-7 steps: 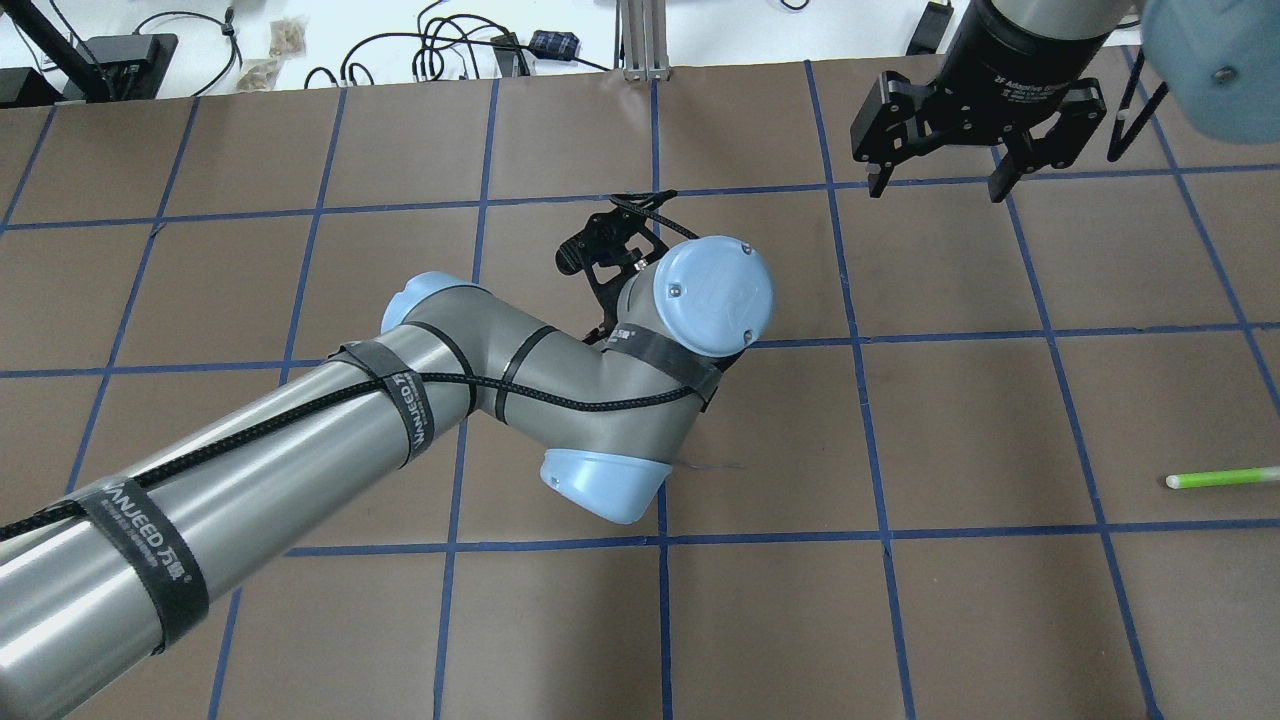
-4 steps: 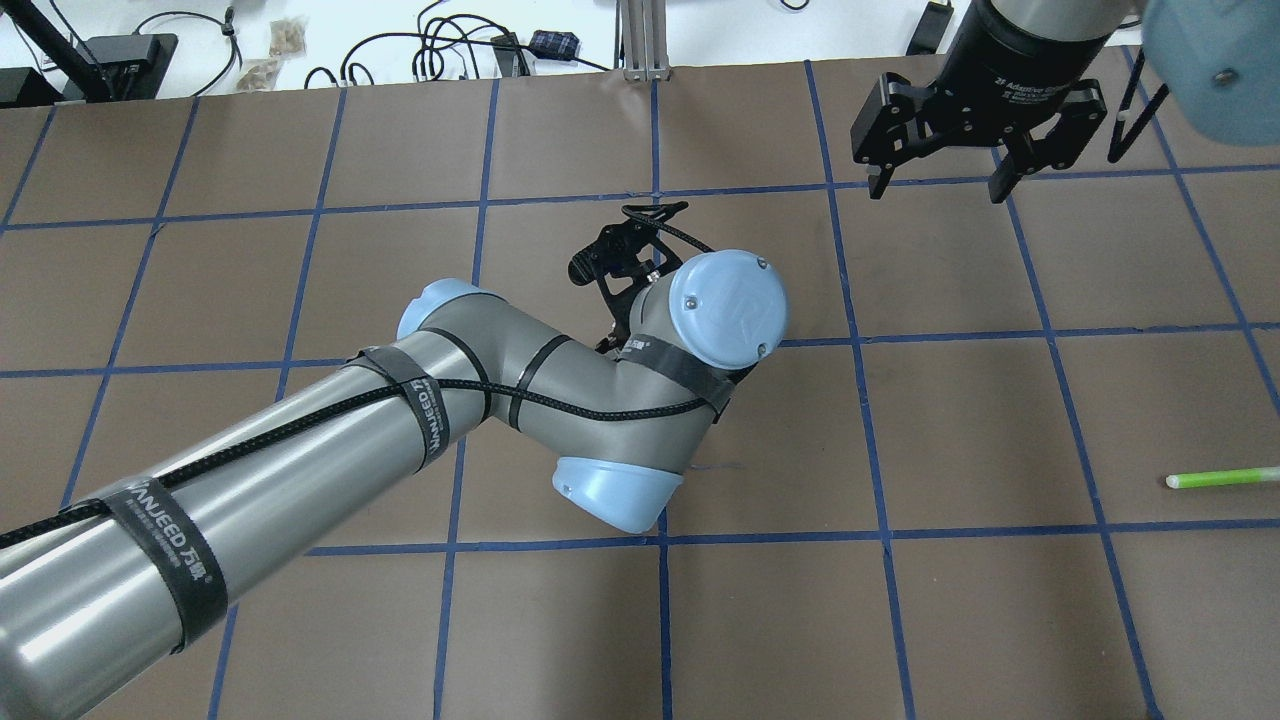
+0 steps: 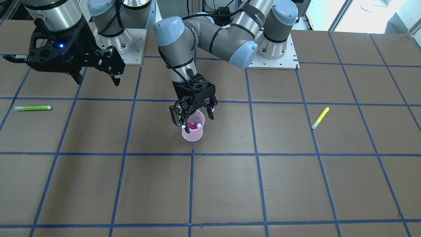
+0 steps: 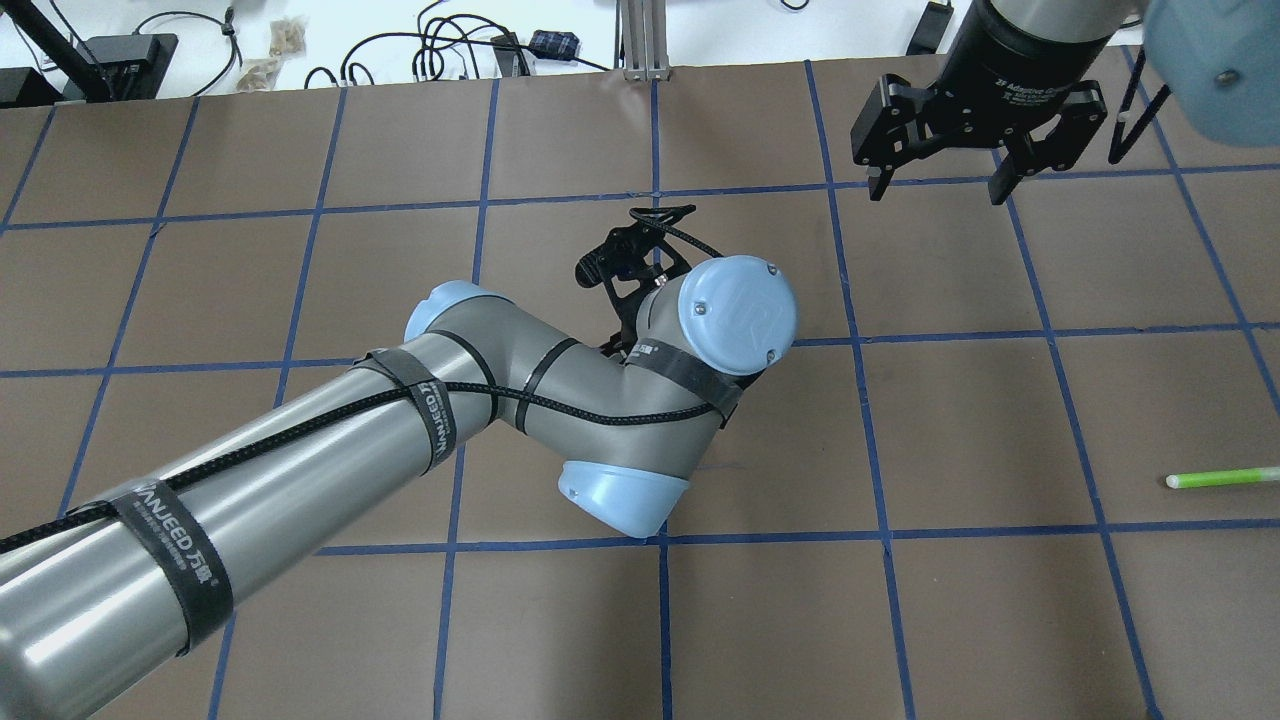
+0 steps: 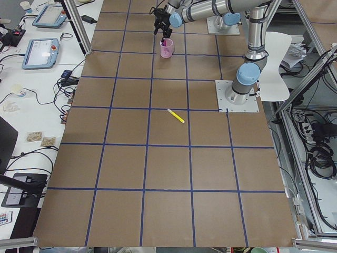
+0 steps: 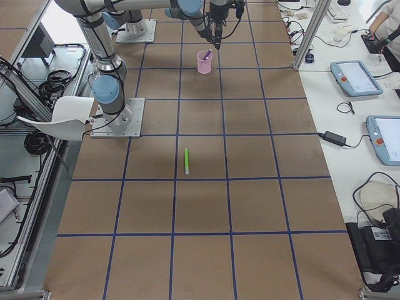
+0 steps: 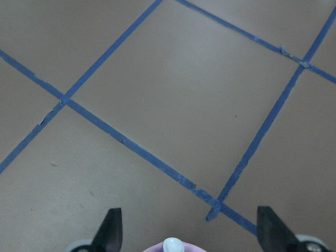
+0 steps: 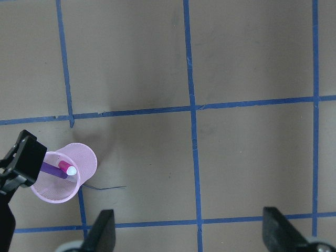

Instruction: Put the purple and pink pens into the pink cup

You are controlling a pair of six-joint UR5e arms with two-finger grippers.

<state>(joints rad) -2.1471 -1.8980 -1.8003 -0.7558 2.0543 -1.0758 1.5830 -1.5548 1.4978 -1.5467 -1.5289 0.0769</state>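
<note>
The pink mesh cup (image 3: 193,132) stands upright near the table's middle. A pink pen (image 3: 191,125) and a purple pen (image 8: 51,170) lean inside it, seen best in the right wrist view, where the cup (image 8: 79,160) sits at the lower left. My left gripper (image 3: 193,117) hovers just above the cup's rim, open and empty. In the left wrist view its fingers (image 7: 112,231) stand wide apart with a white pen tip (image 7: 172,244) between them. The overhead view hides the cup under my left wrist. My right gripper (image 4: 935,185) is open and empty, high at the far right.
A green pen (image 3: 32,108) lies near the table's edge on my right, also in the overhead view (image 4: 1222,478). A yellow pen (image 3: 320,118) lies on my left side. Blue tape lines grid the brown table.
My left wrist has shifted slightly to the right and toward the robot in the overhead view. The right arm has not moved.
</note>
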